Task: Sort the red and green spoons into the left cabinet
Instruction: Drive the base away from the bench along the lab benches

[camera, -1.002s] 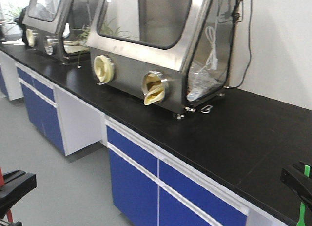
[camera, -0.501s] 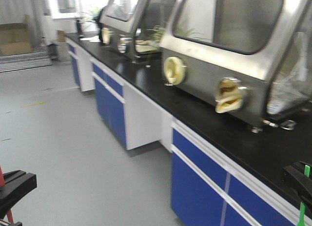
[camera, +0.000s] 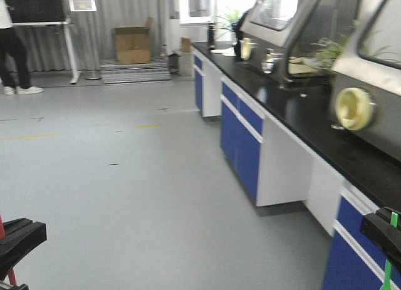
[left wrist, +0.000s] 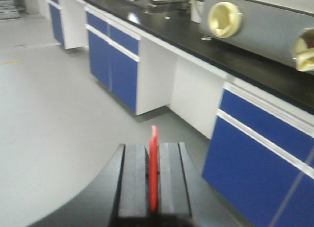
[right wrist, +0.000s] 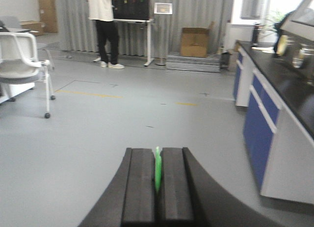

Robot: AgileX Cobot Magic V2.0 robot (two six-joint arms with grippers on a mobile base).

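Rightward, a black surface (camera: 305, 112) over blue drawers (camera: 241, 139) runs far beside grey floor (camera: 125, 177); left end effector (left wrist: 153, 151) clamps red spoon (left wrist: 154, 180), right end effector (right wrist: 157, 153) green spoon (right wrist: 158, 174).

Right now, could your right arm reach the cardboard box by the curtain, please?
Probably not: the cardboard box sits far off across the floor, and the right tool is shut on the green spoon.

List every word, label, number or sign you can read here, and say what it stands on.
Nothing here can be read.
Board: coloured marks, too small to read.
Sign beside the board: too blurred.
Box: no legible print.
Red spoon, green spoon: no markings show.
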